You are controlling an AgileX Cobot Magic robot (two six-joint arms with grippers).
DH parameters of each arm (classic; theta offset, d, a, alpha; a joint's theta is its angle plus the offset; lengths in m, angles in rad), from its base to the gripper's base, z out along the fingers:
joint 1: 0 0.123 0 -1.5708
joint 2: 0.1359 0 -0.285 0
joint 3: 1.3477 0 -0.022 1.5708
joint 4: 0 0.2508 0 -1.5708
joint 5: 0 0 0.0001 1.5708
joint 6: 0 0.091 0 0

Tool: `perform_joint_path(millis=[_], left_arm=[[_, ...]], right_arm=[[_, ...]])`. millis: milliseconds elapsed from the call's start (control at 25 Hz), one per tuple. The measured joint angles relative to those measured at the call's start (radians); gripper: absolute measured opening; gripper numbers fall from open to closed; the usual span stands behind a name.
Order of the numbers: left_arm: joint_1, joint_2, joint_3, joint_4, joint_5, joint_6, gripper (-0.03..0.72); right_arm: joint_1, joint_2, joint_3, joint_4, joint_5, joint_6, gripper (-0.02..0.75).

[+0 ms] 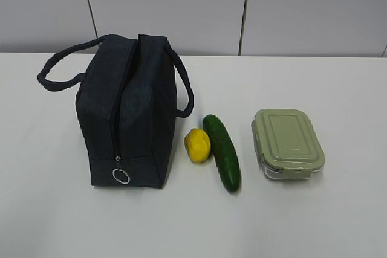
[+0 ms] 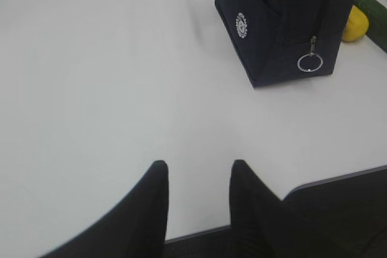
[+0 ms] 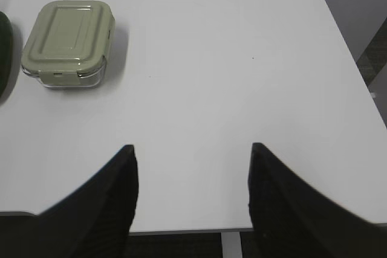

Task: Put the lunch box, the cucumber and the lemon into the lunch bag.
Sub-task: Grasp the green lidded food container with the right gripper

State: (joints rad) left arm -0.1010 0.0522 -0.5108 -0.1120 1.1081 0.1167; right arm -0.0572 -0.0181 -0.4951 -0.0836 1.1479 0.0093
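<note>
The dark navy lunch bag [image 1: 130, 113] stands on the white table with its zipper open and a silver ring pull [image 1: 121, 176] at the front; the left wrist view shows it too, the lunch bag [image 2: 284, 19]. Right of it lie the yellow lemon [image 1: 197, 145] and the dark green cucumber [image 1: 222, 151], touching. Further right sits the lunch box [image 1: 287, 143] with a sage-green lid, seen also as the lunch box [image 3: 68, 41]. My left gripper [image 2: 198, 164] hangs open over the near table edge, holding nothing. My right gripper [image 3: 192, 148] is open and empty. Neither arm shows in the exterior view.
The table's front edge [image 2: 338, 176] runs just under both grippers, and its right edge [image 3: 347, 46] lies to the right of the lunch box. A grey panelled wall [image 1: 242, 4] stands behind the table.
</note>
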Motion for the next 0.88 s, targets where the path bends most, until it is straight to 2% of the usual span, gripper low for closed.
perform_joint_path(millis=[880], left_arm=[[0.000, 0.000, 0.000, 0.000, 0.000, 0.000, 0.237]], right_arm=[[0.000, 0.000, -0.006, -0.008, -0.001, 0.000, 0.435]])
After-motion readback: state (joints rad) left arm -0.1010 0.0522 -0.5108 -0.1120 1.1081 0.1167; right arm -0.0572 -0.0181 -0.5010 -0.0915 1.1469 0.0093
